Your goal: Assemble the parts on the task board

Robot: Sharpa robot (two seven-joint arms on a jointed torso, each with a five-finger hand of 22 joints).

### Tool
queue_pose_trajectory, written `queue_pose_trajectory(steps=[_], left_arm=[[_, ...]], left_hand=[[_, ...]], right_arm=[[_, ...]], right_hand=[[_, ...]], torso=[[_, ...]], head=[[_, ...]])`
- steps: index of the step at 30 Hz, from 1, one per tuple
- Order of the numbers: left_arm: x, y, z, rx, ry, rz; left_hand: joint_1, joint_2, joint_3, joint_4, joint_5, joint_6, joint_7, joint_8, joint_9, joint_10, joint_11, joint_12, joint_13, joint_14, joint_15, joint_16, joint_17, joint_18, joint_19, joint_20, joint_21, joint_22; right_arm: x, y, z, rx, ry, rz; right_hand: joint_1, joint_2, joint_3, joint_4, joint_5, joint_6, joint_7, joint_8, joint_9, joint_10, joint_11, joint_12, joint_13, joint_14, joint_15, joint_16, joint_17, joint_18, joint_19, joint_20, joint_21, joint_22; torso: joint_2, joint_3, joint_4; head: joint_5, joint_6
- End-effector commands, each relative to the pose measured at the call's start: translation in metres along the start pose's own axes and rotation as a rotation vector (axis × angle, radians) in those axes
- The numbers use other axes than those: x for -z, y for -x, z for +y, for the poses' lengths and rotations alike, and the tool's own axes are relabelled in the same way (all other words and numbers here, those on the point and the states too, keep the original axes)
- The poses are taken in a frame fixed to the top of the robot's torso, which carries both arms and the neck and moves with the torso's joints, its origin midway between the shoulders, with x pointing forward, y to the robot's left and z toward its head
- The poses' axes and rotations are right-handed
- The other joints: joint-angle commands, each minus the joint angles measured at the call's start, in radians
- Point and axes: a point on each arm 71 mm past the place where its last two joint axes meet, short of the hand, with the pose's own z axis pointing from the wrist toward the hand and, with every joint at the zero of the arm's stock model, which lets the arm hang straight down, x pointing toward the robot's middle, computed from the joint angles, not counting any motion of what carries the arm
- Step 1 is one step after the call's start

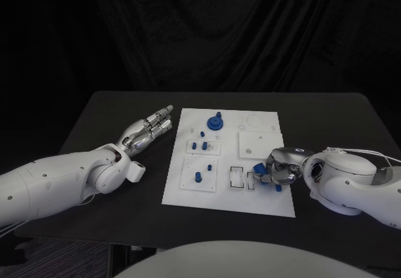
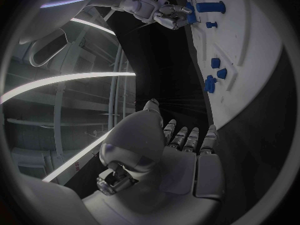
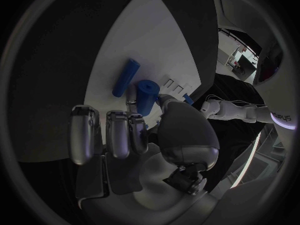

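The white task board [image 1: 230, 197] lies mid-table. A blue gear-like part [image 1: 215, 123] and several small blue pegs [image 1: 199, 146] stand in its left half. At the board's right edge my right hand [image 1: 283, 165] pinches a short blue cylinder [image 3: 147, 97] between thumb and fingers, just above the board and beside the slotted block [image 1: 236, 177]. A second, longer blue cylinder [image 3: 125, 78] lies flat on the board close to it. My left hand [image 1: 150, 131] is held above the table left of the board, fingers stretched out, holding nothing.
A white square plate [image 1: 261, 145] and round recesses [image 1: 255, 121] take up the board's far right part. Black table [image 1: 117, 116] surrounds the board, with bare room at the far side. In the left wrist view the right hand [image 2: 164, 12] shows at the board's [image 2: 250, 60] far end.
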Motion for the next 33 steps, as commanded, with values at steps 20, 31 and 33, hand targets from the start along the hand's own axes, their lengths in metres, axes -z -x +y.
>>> queue_pose_trajectory(steps=[20, 31, 33], left_arm=[[0.001, -0.002, -0.004, 0.016, -0.081, 0.018], [0.002, -0.002, -0.003, 0.018, -0.079, 0.019], [0.002, -0.002, -0.003, 0.017, -0.079, 0.019]], left_hand=[[0.011, 0.002, 0.008, 0.001, 0.008, -0.001, 0.011, 0.006, 0.001, -0.001, 0.015, -0.002, 0.0, -0.002, 0.01, -0.007, -0.001, 0.017, 0.001, 0.01, 0.001, 0.002], [0.011, 0.002, 0.008, 0.001, 0.008, -0.003, 0.011, 0.005, 0.001, -0.001, 0.017, -0.002, 0.0, -0.002, 0.011, -0.007, -0.001, 0.017, 0.001, 0.01, 0.001, 0.002], [0.011, 0.002, 0.008, 0.001, 0.008, -0.003, 0.011, 0.005, 0.001, -0.001, 0.017, -0.002, 0.0, -0.002, 0.011, -0.007, -0.001, 0.017, 0.001, 0.01, 0.001, 0.002]], right_arm=[[0.0, -0.008, -0.008, -0.319, -0.072, 0.054], [0.008, -0.01, -0.007, -0.467, -0.076, 0.072], [0.01, -0.01, -0.006, -0.478, -0.069, 0.073]], right_hand=[[0.051, -0.032, 0.204, -0.208, 0.314, -0.019, 0.0, 0.035, 0.007, 0.106, 0.004, 0.003, 0.263, 0.077, 0.005, 0.005, 0.118, -0.004, 0.044, 0.003, -0.011, 0.217], [0.028, -0.025, 0.21, -0.226, 0.271, -0.038, 0.0, 0.049, 0.027, 0.106, 0.005, 0.003, 0.263, 0.078, 0.005, 0.005, 0.117, -0.004, 0.045, 0.003, -0.009, 0.217], [0.028, -0.025, 0.21, -0.227, 0.269, -0.039, 0.0, 0.049, 0.028, 0.106, 0.005, 0.003, 0.263, 0.078, 0.005, 0.005, 0.117, -0.004, 0.046, 0.003, -0.008, 0.217]], torso=[[0.0, 0.0001, 0.0], [0.0, -0.0006, -0.0005], [0.0, -0.0005, 0.0004]], head=[[0.004, 0.0], [0.008, 0.0], [0.008, 0.0]])
